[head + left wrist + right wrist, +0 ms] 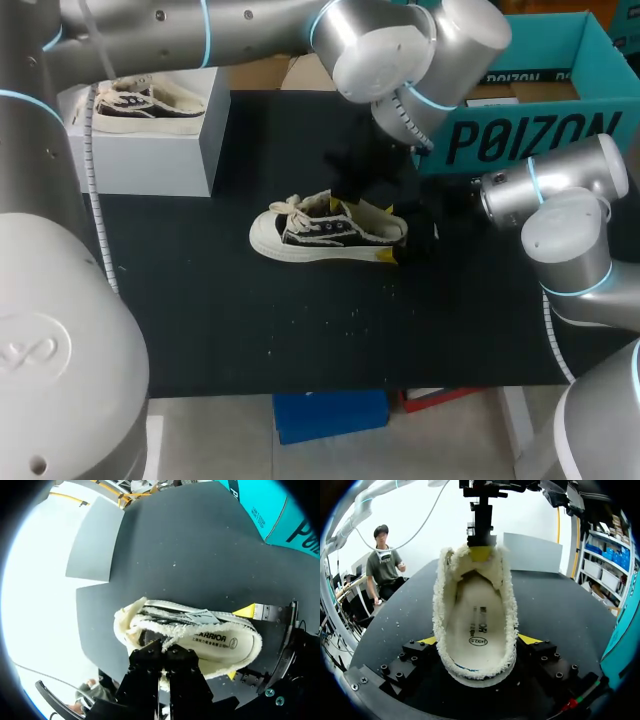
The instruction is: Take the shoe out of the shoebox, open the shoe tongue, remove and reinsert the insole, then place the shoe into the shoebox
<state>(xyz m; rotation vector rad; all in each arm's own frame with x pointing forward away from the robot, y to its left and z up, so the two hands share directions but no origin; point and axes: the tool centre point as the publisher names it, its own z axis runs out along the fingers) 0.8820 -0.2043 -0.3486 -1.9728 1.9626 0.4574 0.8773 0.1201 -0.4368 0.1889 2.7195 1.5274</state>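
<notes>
The shoe (325, 232) stands mid-counter (200, 320). The right hand (479, 641), spread wide, clamps its heel from both sides. The left hand (164, 651), nearly closed, pinches the tongue (479, 566). The teal shoebox (560, 60) sits at 2 o'clock, its contents unclear. A white box (140, 150) at 10 o'clock carries a second shoe (140, 100).

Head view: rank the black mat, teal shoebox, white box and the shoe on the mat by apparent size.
1. black mat
2. teal shoebox, partly hidden, farther back
3. white box, not far behind
4. shoe
</notes>
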